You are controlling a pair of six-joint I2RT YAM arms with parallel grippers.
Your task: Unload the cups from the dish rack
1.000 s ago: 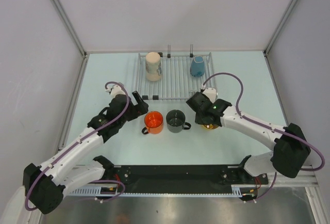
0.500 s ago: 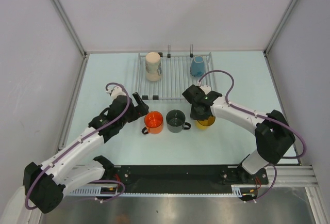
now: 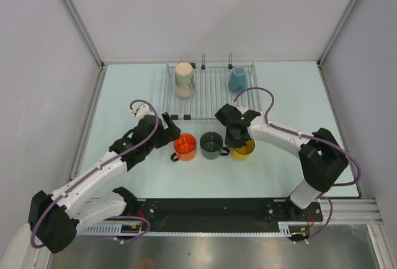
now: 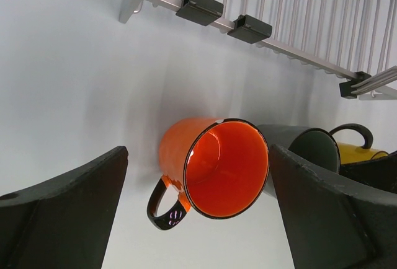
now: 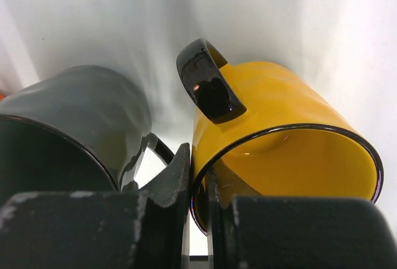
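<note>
The orange cup (image 3: 185, 147), the dark grey cup (image 3: 211, 145) and the yellow cup (image 3: 243, 149) stand in a row on the table in front of the dish rack (image 3: 211, 98). The cream-beige cup (image 3: 184, 79) and the light blue cup (image 3: 237, 79) sit on the rack. My right gripper (image 3: 238, 137) is shut on the yellow cup's rim (image 5: 285, 157), one finger inside and one outside, close beside the grey cup (image 5: 68, 126). My left gripper (image 3: 170, 127) is open, just left of and above the orange cup (image 4: 214, 163), not touching it.
Metal frame posts and grey walls bound the table on the left, right and back. The rack's black feet (image 4: 198, 7) lie just beyond the orange cup. The black rail (image 3: 211, 210) with the arm bases runs along the near edge.
My right gripper has carried the yellow cup slightly leftward, closer to the grey cup. My left gripper has barely moved.
</note>
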